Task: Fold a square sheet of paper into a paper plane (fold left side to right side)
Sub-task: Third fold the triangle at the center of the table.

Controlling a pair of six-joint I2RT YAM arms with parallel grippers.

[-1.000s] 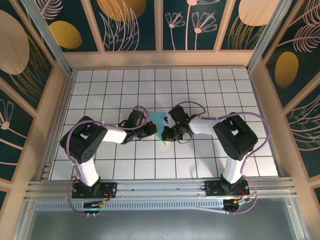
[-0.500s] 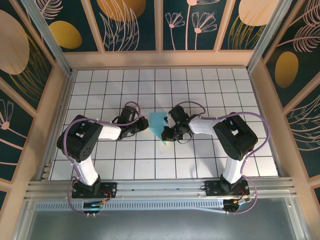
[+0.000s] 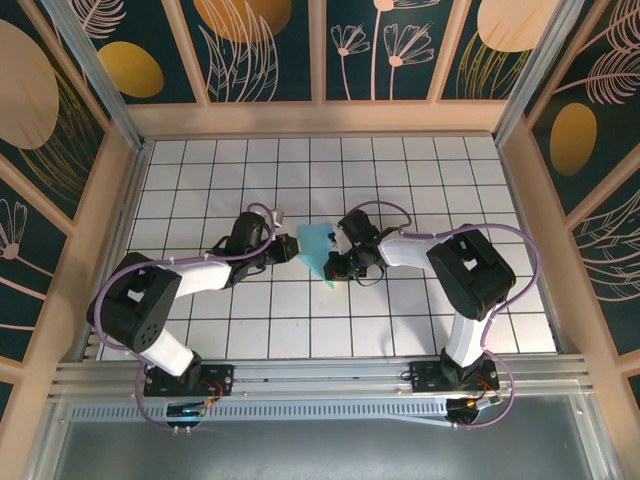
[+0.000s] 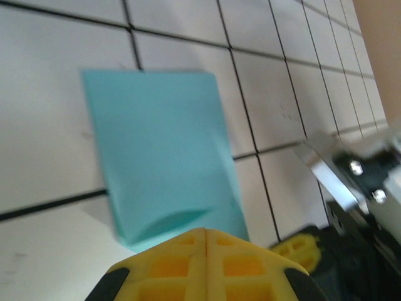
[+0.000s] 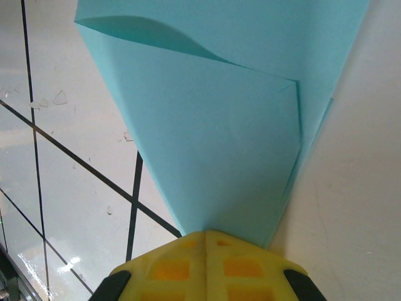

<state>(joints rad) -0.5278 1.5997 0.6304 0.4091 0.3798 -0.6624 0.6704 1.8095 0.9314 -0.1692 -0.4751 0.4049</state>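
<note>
The light-blue sheet of paper lies folded on the white grid table between my two grippers. In the left wrist view the paper is a folded slab with a curled flap near its lower edge. My left gripper is shut, its tips at that lower edge. Seen from above, the left gripper sits at the paper's left side. In the right wrist view the paper tapers to a point that runs under my shut right gripper. The right gripper is at the paper's lower right corner.
The right arm's metal wrist bracket and a yellow finger of its gripper stand close to the right of the left gripper. Wooden walls ring the grid table. Open tiles lie behind and in front of the paper.
The left arm has swung its elbow down and left, and its gripper has drawn back slightly left, baring more of the paper. The right arm has stayed nearly still.
</note>
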